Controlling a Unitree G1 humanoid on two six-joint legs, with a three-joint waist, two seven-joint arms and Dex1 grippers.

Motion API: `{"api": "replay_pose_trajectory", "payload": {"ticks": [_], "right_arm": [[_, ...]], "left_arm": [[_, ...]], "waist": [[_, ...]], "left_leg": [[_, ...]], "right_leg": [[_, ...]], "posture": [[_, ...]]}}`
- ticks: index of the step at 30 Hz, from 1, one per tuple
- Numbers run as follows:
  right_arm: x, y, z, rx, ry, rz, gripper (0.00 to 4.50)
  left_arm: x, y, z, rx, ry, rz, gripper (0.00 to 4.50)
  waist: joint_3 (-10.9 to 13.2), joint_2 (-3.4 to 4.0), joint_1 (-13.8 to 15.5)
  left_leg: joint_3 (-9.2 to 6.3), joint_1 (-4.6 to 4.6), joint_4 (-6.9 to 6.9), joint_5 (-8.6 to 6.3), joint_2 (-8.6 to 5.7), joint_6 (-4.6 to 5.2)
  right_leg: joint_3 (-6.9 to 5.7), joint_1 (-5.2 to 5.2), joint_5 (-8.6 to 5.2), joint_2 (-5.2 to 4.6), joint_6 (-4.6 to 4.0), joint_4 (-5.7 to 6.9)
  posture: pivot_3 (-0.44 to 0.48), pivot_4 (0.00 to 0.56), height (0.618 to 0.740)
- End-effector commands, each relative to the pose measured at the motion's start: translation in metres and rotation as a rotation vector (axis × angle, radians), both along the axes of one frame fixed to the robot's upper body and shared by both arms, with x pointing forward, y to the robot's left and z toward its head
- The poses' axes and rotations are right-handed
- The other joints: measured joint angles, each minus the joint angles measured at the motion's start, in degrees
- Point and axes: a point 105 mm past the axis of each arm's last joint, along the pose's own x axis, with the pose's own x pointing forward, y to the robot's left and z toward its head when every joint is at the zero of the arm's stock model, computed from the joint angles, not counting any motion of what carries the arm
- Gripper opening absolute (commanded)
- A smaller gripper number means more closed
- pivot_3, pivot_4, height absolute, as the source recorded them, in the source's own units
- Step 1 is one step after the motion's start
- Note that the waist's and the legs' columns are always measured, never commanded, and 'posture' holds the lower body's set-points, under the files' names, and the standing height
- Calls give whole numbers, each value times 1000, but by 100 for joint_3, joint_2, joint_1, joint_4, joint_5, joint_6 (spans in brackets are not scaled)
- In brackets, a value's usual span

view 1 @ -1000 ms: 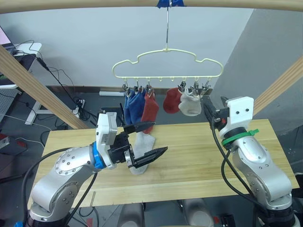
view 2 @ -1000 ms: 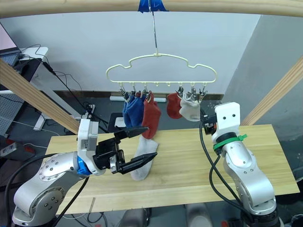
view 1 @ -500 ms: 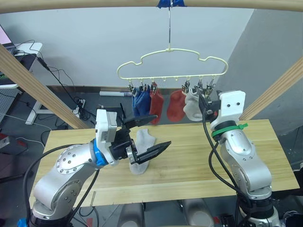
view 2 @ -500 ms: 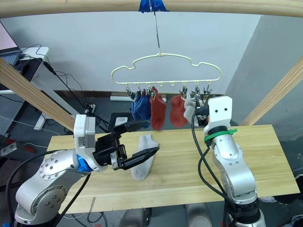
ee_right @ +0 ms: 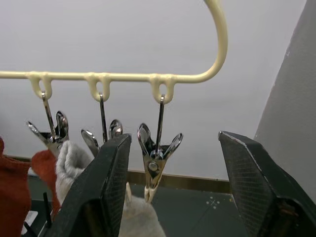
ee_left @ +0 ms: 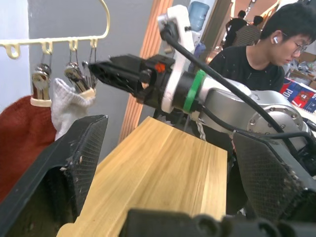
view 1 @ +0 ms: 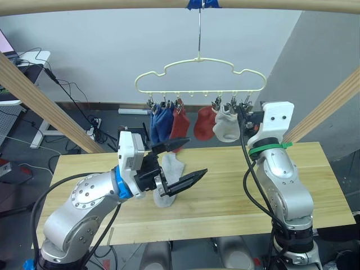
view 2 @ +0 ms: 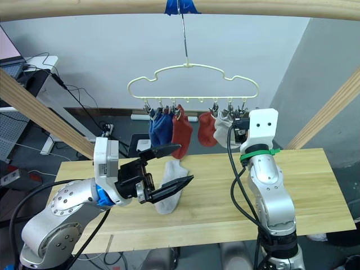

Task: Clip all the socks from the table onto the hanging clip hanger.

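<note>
The pale yellow clip hanger (view 1: 199,76) hangs from the top pole. On its clips hang two blue socks (view 1: 160,125), two rust red socks (view 1: 179,124) and one light grey sock (view 1: 226,126). Another light grey sock (view 1: 167,169) lies on the table (view 1: 242,197), partly hidden behind my left gripper (view 1: 197,156), which hovers open well above the table. My right gripper (view 1: 242,115) is raised to the hanger's right end. It stands open, with a bare metal clip (ee_right: 157,162) between its fingers (ee_right: 111,182) in the right wrist view.
Round wooden poles frame the table: one along the top (view 1: 112,4), slanted ones at the left (view 1: 45,107) and right (view 1: 332,101). A person (ee_left: 269,54) sits beyond the table's right end. A desk and cables (view 1: 34,62) lie behind on the left.
My right arm has swung in and up to the hanger's right end. The hanger swayed right, then back. My left gripper has edged right over the grey sock.
</note>
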Motion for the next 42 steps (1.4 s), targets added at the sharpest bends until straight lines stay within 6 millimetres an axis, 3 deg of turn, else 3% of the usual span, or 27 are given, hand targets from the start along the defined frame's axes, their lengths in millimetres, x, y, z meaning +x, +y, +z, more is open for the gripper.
{"api": "replay_pose_trajectory", "payload": {"ticks": [1,24,27,32,34,42], "right_arm": [[-2,1,11,10,-54,-2,2949],[12,-3,18,61,-78,-68,2949],[13,0,19,65,-80,-57,2327],[13,0,18,69,-74,-55,617],[13,1,17,72,-72,-53,127],[13,2,17,56,-67,-31,21]], "left_arm": [[-9,-6,7,-3,-35,-31,4500],[-16,-6,-4,10,-7,-49,4500],[-17,-6,-6,9,-4,-49,4500],[-17,-5,-7,8,-4,-48,4500],[-18,-4,-8,7,-4,-48,4500],[-17,-5,-10,9,-2,-49,4500]], "waist": [[0,0,1],[0,1,11],[0,1,12],[0,1,33],[0,1,38],[0,2,48]], "left_leg": [[0,0,0,0,0,0],[0,0,0,0,0,0],[0,0,-2,0,0,0],[0,-1,-2,0,0,0],[0,0,-2,0,0,0],[0,-1,-2,0,0,0]], "right_leg": [[0,0,0,0,0,0],[0,-1,0,0,-1,1],[0,-1,0,0,-1,1],[0,-2,1,-1,-1,0],[0,-2,1,-1,-1,1],[0,-2,1,-1,-1,0]], "posture": [[-102,275,740],[-94,275,740],[-92,274,740],[-92,274,740],[-92,272,740],[-99,268,740]]}}
